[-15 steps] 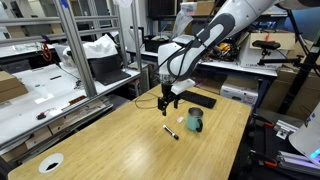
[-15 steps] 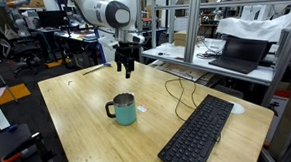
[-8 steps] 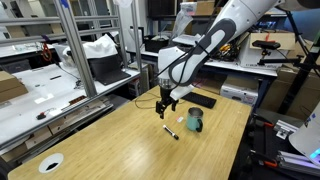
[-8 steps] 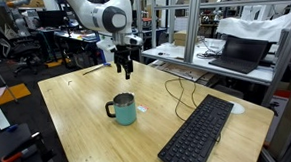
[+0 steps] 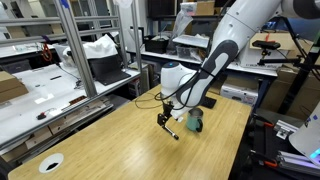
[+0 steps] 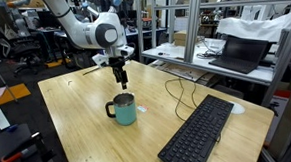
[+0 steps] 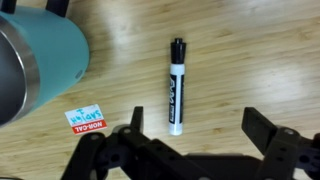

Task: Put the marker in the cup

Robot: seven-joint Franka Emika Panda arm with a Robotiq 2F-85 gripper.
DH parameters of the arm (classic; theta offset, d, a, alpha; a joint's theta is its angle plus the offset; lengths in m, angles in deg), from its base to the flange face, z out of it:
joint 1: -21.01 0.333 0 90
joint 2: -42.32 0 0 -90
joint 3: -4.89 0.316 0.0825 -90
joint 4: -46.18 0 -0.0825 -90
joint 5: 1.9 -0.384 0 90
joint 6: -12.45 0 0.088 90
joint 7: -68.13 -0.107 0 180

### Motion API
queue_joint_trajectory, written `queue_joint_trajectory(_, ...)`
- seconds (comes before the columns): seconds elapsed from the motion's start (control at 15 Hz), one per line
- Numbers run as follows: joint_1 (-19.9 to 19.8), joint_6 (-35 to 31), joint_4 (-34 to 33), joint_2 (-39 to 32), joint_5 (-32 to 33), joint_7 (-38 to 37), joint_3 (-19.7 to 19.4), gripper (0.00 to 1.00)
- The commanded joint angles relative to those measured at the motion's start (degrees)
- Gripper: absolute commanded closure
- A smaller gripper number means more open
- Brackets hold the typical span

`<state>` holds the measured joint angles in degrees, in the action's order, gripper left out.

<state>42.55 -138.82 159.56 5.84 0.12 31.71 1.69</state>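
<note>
Teal-green mug with side handle (image 6: 125, 111) stands upright on light wooden desk (image 6: 78, 128). Interior is dark, contents not discernible. Short marker, white body with black cap (image 7: 177, 87), lies flat on desk outside mug, near it, not touching. Small red-and-white sticker (image 7: 85, 118) lies on desk beside both. In wrist view, marker's long axis runs top to bottom, black cap pointing away from end effector (image 7: 192, 118). End effector jaws are spread wide, gripping nothing, above marker, one finger each side of its near end.
</note>
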Motion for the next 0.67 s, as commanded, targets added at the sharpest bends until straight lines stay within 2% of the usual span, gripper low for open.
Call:
queue_joint_trajectory(0.0,0.77,1.31,-1.1,-2.08,-0.53,-3.52,-1.15,0.0)
queue_joint_trajectory(0.6,-2.27,1.95,-3.19,-6.38,-7.23,-1.91,3.23,0.0)
